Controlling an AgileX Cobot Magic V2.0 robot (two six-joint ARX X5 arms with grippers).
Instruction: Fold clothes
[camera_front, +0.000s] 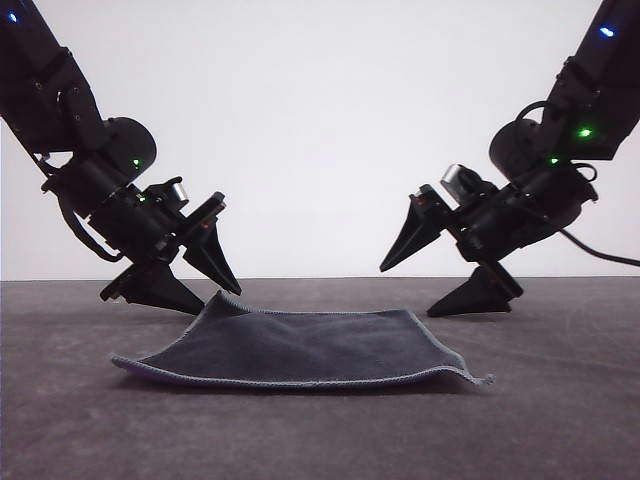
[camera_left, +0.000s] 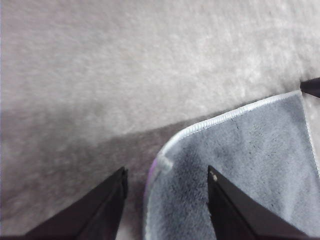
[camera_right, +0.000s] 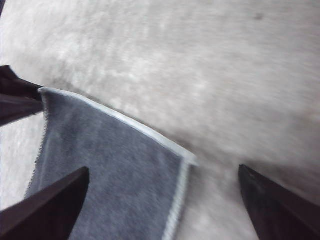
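Observation:
The clothes (camera_front: 300, 348) are one small square cloth lying flat on the table, dark grey face up, with a sliver of purple along its front left edge. My left gripper (camera_front: 220, 300) hangs open at the cloth's far left corner, one finger on each side of it. In the left wrist view the left gripper (camera_left: 166, 170) straddles the rounded corner of the cloth (camera_left: 240, 150). My right gripper (camera_front: 406, 292) is open over the far right corner. In the right wrist view the right gripper (camera_right: 164, 169) brackets the stitched corner of the cloth (camera_right: 110, 165). Neither gripper holds anything.
The table (camera_front: 560, 420) is a dark grey, slightly fuzzy surface with a plain white wall behind it. The cloth's front right corner (camera_front: 478, 378) curls up a little. The left gripper's fingers (camera_right: 15, 95) show at the edge of the right wrist view.

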